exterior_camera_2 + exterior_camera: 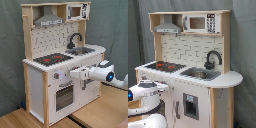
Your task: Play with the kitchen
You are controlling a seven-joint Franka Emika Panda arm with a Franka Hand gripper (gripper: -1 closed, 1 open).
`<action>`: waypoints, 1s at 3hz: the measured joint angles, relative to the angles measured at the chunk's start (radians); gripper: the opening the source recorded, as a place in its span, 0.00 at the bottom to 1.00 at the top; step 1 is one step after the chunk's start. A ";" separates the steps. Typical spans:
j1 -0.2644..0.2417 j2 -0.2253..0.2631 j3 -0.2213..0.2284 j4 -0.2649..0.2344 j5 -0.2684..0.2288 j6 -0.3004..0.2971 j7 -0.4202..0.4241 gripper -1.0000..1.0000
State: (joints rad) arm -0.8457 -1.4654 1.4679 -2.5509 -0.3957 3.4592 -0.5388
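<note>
Our Franka arm (pixel 107 74): white shell, rounded links, one blue light.

We see smooth white casings throughout, bulging at the joints and narrowing between them. In the second exterior view a round blue-lit ring (pixel 110 77) sits on the side of the wrist, edged in dark grey, and the wrist tapers to a boxy white hand piece (pixel 80 74). In the first exterior view the same arm appears as stacked white drums (pixel 147 92) with a grey seam between them and a small blue spot (pixel 129 96) on the first exterior view's left edge. We make out no cables, screws or lettering.
</note>
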 joint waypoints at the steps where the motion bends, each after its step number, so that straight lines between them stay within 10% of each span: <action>1: 0.000 0.000 0.000 0.000 0.000 0.000 0.000 0.00; 3: -0.001 0.000 -0.002 -0.015 0.005 -0.001 0.166 0.00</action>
State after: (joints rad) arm -0.8469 -1.4654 1.4664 -2.5660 -0.3912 3.4578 -0.3725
